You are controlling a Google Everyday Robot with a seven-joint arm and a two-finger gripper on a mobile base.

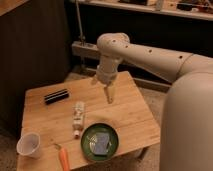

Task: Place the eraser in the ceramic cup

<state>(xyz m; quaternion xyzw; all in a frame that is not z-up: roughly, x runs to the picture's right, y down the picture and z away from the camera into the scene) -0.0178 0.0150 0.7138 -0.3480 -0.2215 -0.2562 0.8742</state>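
The gripper (109,95) is hanging fingers-down over the far middle of the wooden table (131,116). Its jaws are standing released and are grasping nothing. The eraser (56,96) is lying flat on the tabletop, well apart from the jaws toward the picture's left and at about the same depth as they are. Nothing is touching it, and bare wood is showing between it and the fingertips. The ceramic cup (29,145) is standing upright much farther from the jaws, off toward the near left corner of the table. A white tube (78,118) is lying between the jaws and the cup, closer to the jaws. A dark green plate (85,145) is sitting on the near side of the jaws, carrying a bluish-grey piece. An orange carrot (64,159) is lying at the near edge, between plate and cup.
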